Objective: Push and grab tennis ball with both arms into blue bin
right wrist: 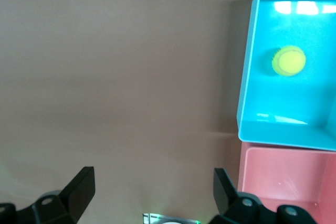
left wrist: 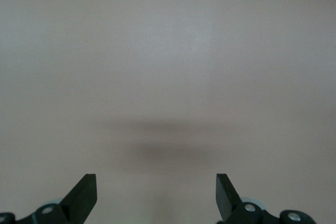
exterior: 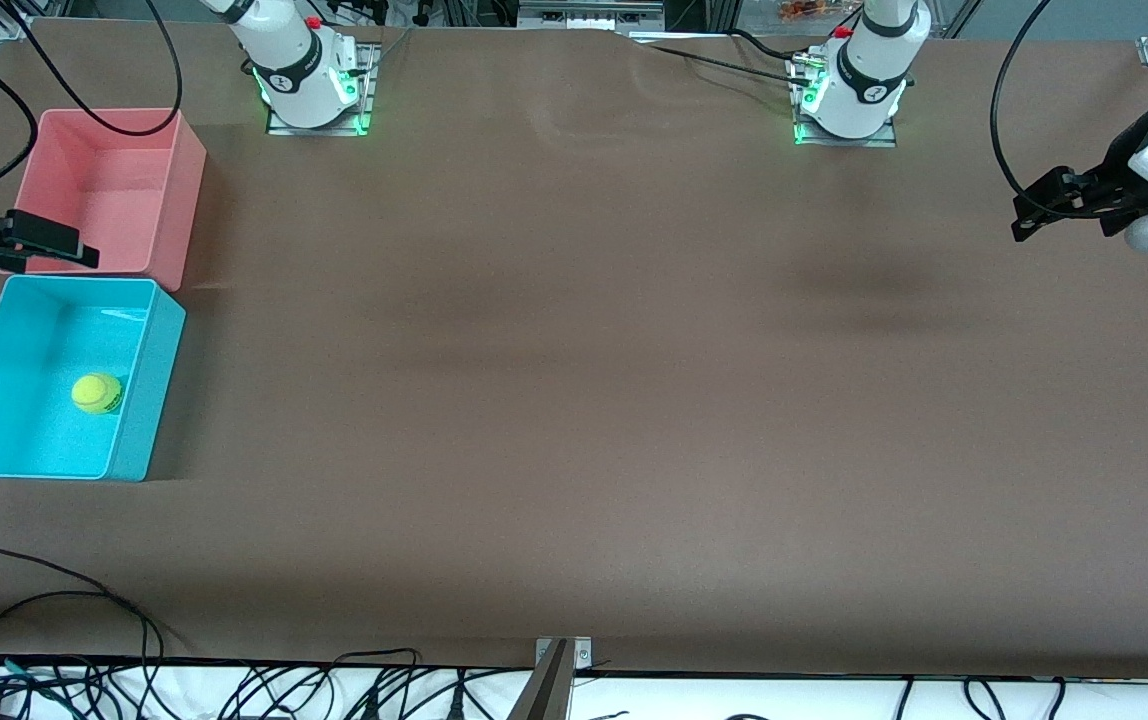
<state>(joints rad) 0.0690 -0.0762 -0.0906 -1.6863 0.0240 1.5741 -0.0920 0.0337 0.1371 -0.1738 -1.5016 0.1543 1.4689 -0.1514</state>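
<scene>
The tennis ball (exterior: 97, 393) lies on the floor of the blue bin (exterior: 149, 385), close to the bin wall that faces the middle of the bench (exterior: 574, 400); it touches neither tool. Judged from this, the placement step is complete. The ball is probably light, springy and fuzzy: it rolls freely and rebounds if dropped. If it must be taken again, grip it across its widest part, with the pads on the felt.

The pink-red bin (exterior: 174, 190) stands just beside the blue bin, at 12 o'clock from it in the front view and farther from the front camera. Both bins sit at the right arm's end of the bench.

The right tool (exterior: 34, 238) hangs over the pink-red bin's rim that adjoins the blue bin, its fingers (right wrist: 79, 190) spread and empty. The left tool (exterior: 1044, 205) hangs over the left arm's end of the bench, released and empty; that arm waits.
</scene>
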